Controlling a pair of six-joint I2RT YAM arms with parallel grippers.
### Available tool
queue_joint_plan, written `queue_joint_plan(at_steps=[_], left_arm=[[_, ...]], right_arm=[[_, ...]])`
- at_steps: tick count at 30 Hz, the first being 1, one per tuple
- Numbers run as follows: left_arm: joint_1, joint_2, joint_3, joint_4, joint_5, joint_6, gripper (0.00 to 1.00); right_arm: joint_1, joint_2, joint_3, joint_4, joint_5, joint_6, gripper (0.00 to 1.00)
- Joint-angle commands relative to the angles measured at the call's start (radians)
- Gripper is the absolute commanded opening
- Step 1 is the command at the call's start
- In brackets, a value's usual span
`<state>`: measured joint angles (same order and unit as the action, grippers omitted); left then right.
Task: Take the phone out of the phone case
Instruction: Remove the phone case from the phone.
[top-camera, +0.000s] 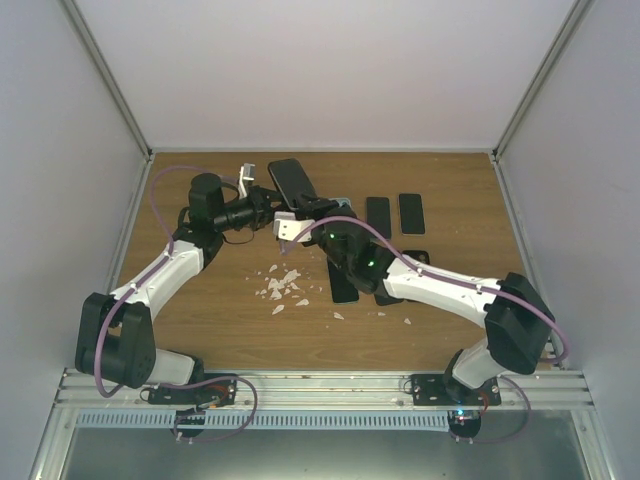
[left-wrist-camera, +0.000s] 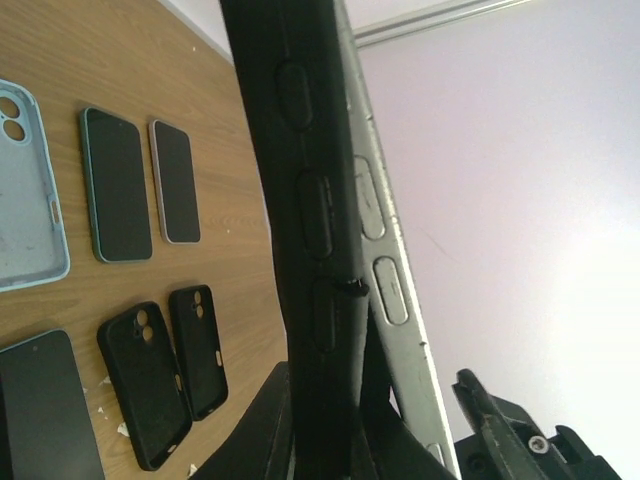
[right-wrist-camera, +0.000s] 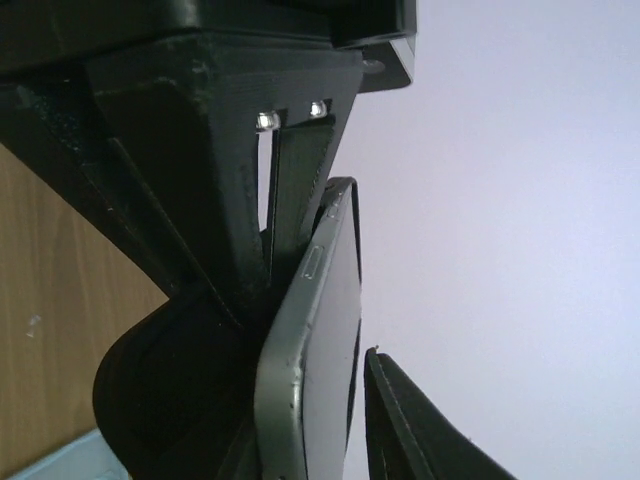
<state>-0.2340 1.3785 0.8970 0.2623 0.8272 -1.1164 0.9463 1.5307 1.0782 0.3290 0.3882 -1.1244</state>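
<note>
A black phone case (left-wrist-camera: 300, 200) with a grey-green phone (left-wrist-camera: 385, 250) in it is held up above the table, seen edge on. The phone's edge stands apart from the case wall along the lower part. In the top view the phone (top-camera: 290, 178) is tilted between both grippers. My left gripper (top-camera: 262, 207) is shut on the case from the left (left-wrist-camera: 335, 440). My right gripper (top-camera: 297, 215) has its jaws around the phone (right-wrist-camera: 300, 380). Its one finger (right-wrist-camera: 420, 430) is a thin gap away from the screen, and the other is hidden behind the phone.
On the table lie a light blue case (left-wrist-camera: 25, 200), two phones (left-wrist-camera: 117, 185) (left-wrist-camera: 175, 180), two empty black cases (left-wrist-camera: 145, 385) (left-wrist-camera: 198, 350) and a dark phone (left-wrist-camera: 45, 410). White scraps (top-camera: 282, 288) are scattered mid-table. White walls enclose the table.
</note>
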Motion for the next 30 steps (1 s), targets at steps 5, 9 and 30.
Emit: queue_joint_plan(at_steps=[5, 9, 30], left_arm=[[-0.006, -0.010, 0.015, 0.045, 0.030, 0.020, 0.00], [0.020, 0.010, 0.033, 0.005, -0.007, 0.043, 0.00], [0.105, 0.144, 0.082, -0.170, -0.089, 0.303, 0.00]], right_arm=[[0.002, 0.000, -0.005, 0.102, 0.055, -0.061, 0.02], [0.002, -0.040, 0.018, 0.025, 0.055, -0.016, 0.00], [-0.040, -0.088, 0.192, -0.310, -0.038, 0.162, 0.00]])
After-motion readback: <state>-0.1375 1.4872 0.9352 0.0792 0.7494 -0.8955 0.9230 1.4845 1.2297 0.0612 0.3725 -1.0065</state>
